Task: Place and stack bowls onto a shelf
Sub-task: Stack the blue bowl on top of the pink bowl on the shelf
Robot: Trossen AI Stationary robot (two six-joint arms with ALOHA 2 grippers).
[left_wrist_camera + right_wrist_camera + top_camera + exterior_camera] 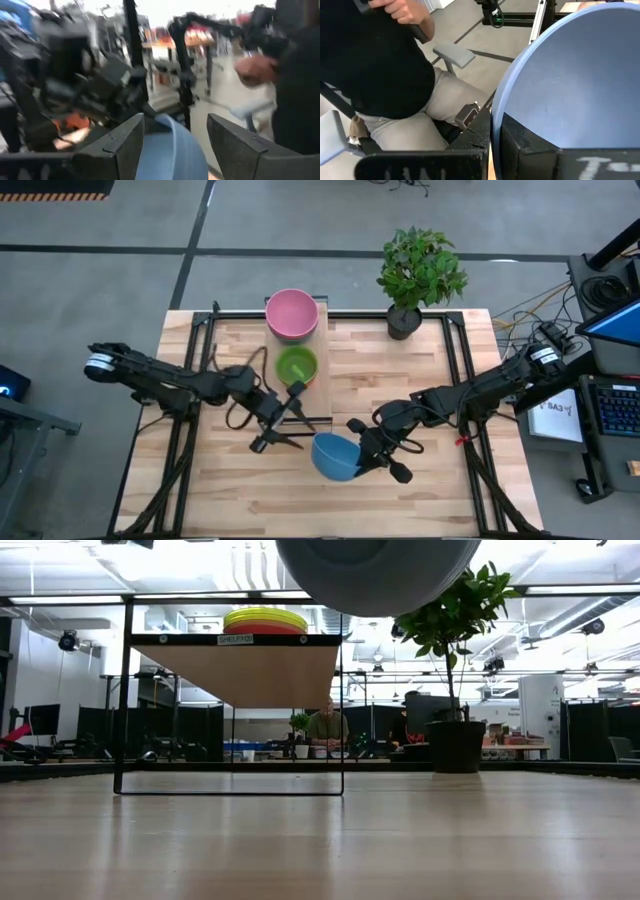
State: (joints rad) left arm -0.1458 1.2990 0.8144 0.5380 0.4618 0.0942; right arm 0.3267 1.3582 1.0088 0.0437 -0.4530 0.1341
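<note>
A blue bowl (334, 457) hangs above the near middle of the table, and my right gripper (368, 450) is shut on its right side. The low view shows its grey-looking underside (375, 570) well above the tabletop. My left gripper (281, 418) is open just left of the bowl, fingers spread and touching nothing. Its wrist view shows the blue bowl (172, 152) beyond the gap. On the shelf (318, 340) at the far middle sit a pink bowl (291, 313) and a green bowl (296, 365). In the low view, yellow and reddish rims (265, 620) show on the shelf top (235, 640). My right gripper holds the blue bowl by its rim (496, 107), on the bowl's right side. One finger (535, 145) is inside the bowl and the other (472, 135) outside. The fingers come in from the table's right. The bowl is lifted clear of the table and tilted.
A potted plant (418, 275) stands at the table's far right, next to the shelf. A loop of dark cable (245, 385) lies by the left arm. A person in a dark top (375, 65) sits beyond the table's edge. People sit in the room far behind (327, 725).
</note>
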